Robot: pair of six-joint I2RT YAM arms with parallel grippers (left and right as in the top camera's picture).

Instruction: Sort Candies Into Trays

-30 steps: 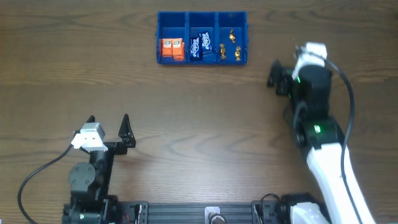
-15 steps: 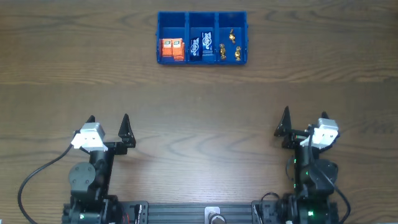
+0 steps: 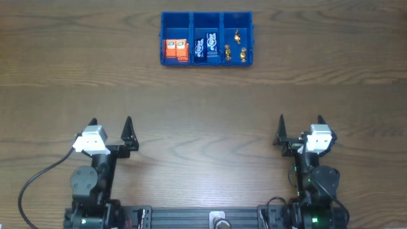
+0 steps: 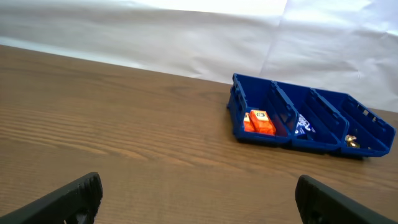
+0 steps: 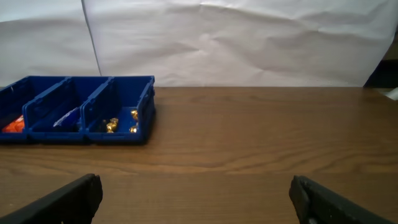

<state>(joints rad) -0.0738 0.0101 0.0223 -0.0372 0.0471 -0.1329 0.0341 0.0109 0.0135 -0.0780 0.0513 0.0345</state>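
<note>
A blue three-compartment tray (image 3: 207, 63) sits at the far edge of a wood-grain worktop (image 3: 203, 114), its candies sorted by kind. Orange-wrapped candies (image 3: 176, 51) lie in the tray's compartment on the left arm's side. Blue-wrapped candies (image 3: 205, 46) fill the tray's middle compartment. Small gold candies (image 3: 235, 48) are scattered in the tray's compartment on the right arm's side.

Both arms stand well apart from the tray, on its near side. The left claw (image 3: 110, 122) hangs near its own base, off beyond the tray's orange end. Its two fingers are spread wide and hold nothing. The right claw (image 3: 300, 121) hangs in the matching spot beyond the tray's gold end. Its fingers are likewise spread wide with nothing between them. Each claw points toward the tray across bare wood.

From the left wrist camera, the tray's orange end is the nearest. From the right wrist camera, the tray's gold end is the nearest. A white sheet (image 5: 236, 43) hangs as a backdrop behind the tray's far side.
</note>
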